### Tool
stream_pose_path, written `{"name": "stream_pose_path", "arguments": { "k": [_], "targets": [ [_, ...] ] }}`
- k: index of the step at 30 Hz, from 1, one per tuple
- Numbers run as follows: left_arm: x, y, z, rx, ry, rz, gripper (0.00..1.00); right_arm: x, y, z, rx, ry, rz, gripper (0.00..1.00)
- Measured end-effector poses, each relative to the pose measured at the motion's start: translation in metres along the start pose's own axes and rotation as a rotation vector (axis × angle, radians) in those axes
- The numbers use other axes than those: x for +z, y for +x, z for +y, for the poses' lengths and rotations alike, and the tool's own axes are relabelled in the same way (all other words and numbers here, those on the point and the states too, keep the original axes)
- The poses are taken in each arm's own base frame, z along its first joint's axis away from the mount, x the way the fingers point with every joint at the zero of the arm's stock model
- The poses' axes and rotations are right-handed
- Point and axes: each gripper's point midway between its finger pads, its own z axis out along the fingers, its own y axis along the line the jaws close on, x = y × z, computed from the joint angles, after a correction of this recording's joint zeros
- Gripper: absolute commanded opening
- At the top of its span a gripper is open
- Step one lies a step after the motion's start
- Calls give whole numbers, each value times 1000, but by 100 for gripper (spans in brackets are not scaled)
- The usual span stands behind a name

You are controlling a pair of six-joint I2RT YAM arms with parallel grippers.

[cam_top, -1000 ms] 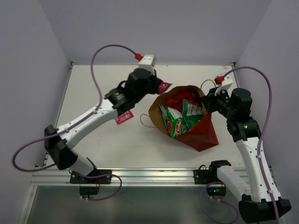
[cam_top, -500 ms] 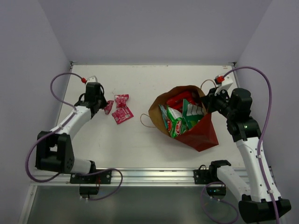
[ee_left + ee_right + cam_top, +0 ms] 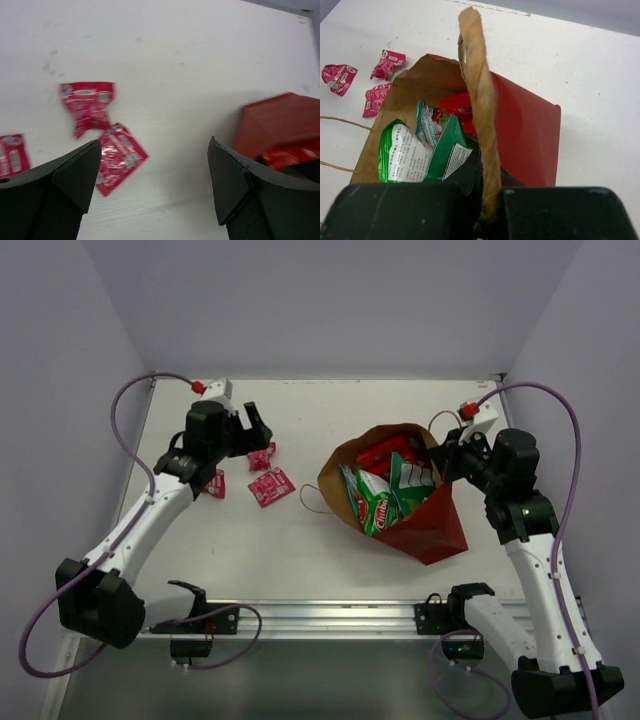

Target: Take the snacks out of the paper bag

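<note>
Three sachets (image 3: 270,485) lie on the table (image 3: 300,550) near the left gripper (image 3: 252,432), spread and empty, while the right gripper (image 3: 443,462) pinches the paper bag (image 3: 435,525) rim, and with green chip bags (image 3: 378,505) inside, the next move looks like a left-arm reach into its mouth.

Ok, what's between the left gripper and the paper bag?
Three pink sachets just by the left gripper, then bare table up to the paper bag; the top view shows it.

Lab cell: plain-walled white table (image 3: 300,540)
</note>
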Motion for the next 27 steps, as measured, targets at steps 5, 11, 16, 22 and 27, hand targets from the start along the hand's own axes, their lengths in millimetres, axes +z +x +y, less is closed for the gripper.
{"name": "stream_pose_path", "arguments": {
  "k": [5,11,16,22,27],
  "targets": [
    [-57,0,-123,76,317,-39,81,0,0,0,0,-1,1,0],
    [-57,47,-165,94,376,85,67,0,0,0,2,-1,1,0],
    [-43,91,-190,126,376,198,61,0,0,0,4,-1,1,0],
    [-23,127,-200,145,342,280,54,0,0,0,4,-1,0,0],
    [0,150,-190,151,264,320,55,0,1,1,3,-1,-7,0]
  ]
}}
